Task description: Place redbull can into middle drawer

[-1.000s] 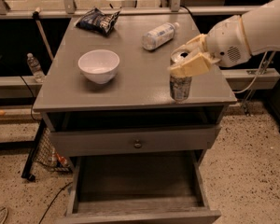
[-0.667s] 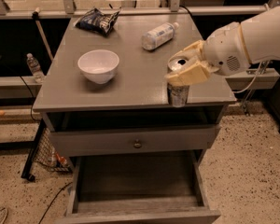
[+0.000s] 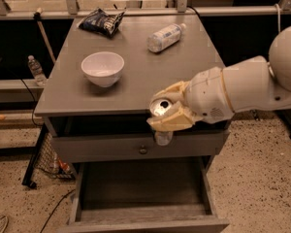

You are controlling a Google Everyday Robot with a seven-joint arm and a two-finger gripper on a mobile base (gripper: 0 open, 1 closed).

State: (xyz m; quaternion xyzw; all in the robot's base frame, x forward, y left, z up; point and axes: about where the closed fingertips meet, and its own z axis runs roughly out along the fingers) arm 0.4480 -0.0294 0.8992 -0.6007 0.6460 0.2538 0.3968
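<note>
The redbull can (image 3: pixel 162 109) is a slim silver can with a shiny pull-tab top. My gripper (image 3: pixel 172 115) is shut on it, cream fingers wrapped around its upper body. The can hangs upright just in front of the table's front edge, and its lower end (image 3: pixel 163 138) overlaps the closed drawer front with the round knob (image 3: pixel 143 150). The middle drawer (image 3: pixel 136 191) is pulled open below, with a bare plank floor and low side walls. The can is above its back right part and does not touch it.
On the grey table top (image 3: pixel 136 89) stand a white bowl (image 3: pixel 103 68), a lying clear plastic bottle (image 3: pixel 165 37) and a dark chip bag (image 3: pixel 102 21). My white arm (image 3: pixel 252 89) reaches in from the right. A water bottle (image 3: pixel 36 71) stands at the left.
My gripper has carried the can off the table top, forward and down past the front edge. It now hangs over the open drawer.
</note>
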